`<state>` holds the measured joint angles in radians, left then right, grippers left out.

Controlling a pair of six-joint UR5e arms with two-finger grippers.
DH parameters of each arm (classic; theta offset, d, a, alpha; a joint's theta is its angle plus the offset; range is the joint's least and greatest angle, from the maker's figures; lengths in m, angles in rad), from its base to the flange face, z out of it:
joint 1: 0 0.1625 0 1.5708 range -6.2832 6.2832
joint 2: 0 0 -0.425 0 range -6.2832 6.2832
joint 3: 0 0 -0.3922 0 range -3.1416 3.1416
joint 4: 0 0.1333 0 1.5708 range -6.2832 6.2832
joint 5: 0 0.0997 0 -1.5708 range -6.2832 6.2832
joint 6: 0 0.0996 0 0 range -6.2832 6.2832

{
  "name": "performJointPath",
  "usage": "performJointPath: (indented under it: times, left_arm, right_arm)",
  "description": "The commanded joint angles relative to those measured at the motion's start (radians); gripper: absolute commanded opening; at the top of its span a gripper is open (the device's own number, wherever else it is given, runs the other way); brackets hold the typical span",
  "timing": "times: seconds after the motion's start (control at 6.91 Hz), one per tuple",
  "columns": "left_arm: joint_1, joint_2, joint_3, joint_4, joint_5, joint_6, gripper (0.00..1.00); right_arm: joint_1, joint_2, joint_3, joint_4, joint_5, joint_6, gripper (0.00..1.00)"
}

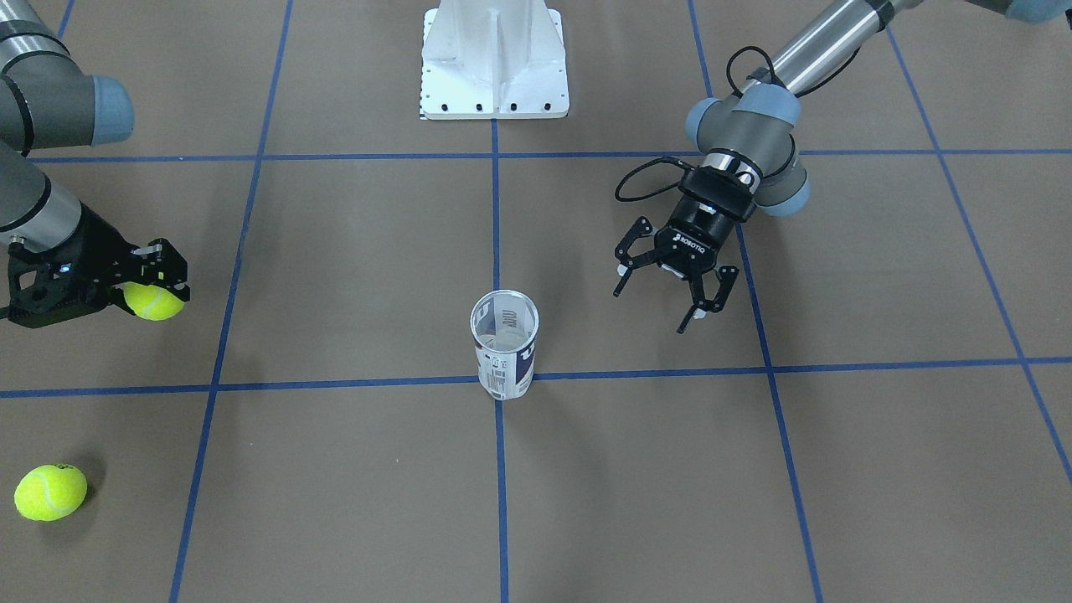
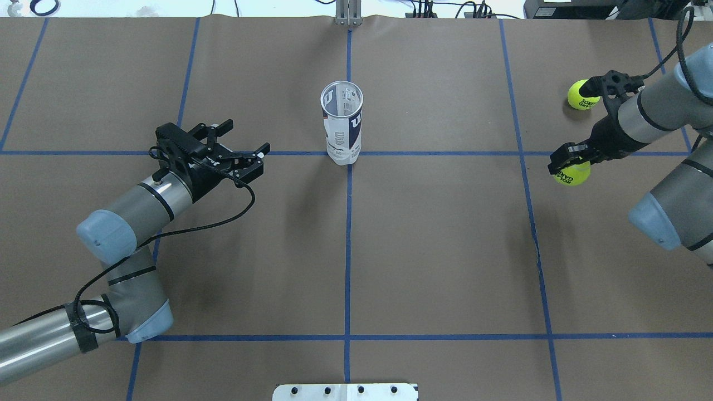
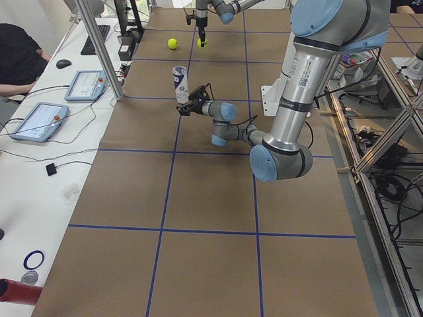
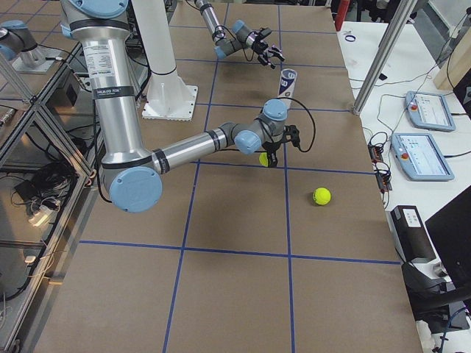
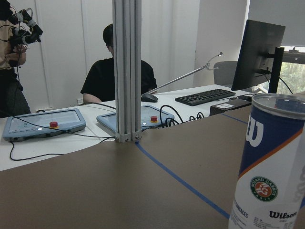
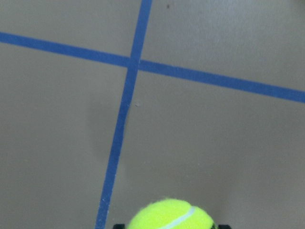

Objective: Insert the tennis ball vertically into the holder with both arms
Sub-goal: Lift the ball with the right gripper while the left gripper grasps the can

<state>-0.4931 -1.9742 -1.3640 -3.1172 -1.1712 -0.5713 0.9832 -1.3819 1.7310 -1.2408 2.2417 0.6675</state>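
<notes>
Brown, blue-taped counter (image 2: 445, 250) carries the holder (image 2: 342, 125) upright at its middle, likely a light, thin-walled, tippy can best steadied low on its label by the spread left hand (image 2: 245, 138), while the grippy, springy tennis ball (image 2: 575, 176) sits pinched in the right hand (image 2: 567, 164), well apart.

Clear holder (image 1: 505, 356) upright, uncapped; ball (image 1: 156, 304) apparently gripped.
</notes>
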Motion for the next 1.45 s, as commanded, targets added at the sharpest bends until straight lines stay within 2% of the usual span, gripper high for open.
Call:
performJointPath:
  times: [0.0, 0.43, 0.87, 1.3]
  left_arm:
    - [0.060, -0.085, 0.051, 0.009, 0.004, 0.002, 0.99]
    - [0.073, -0.175, 0.121, 0.022, 0.004, 0.001, 0.99]
    - [0.074, -0.264, 0.181, 0.078, 0.005, -0.002, 0.99]
    - [0.067, -0.273, 0.216, 0.080, 0.010, 0.002, 0.99]
  right_arm:
    - [0.020, 0.076, 0.001, -0.002, 0.004, 0.059, 0.00]
    - [0.018, 0.203, -0.004, -0.069, 0.004, 0.141, 0.00]
    - [0.012, 0.268, -0.007, -0.095, 0.002, 0.179, 0.00]
    - [0.009, 0.325, -0.022, -0.095, 0.002, 0.225, 0.00]
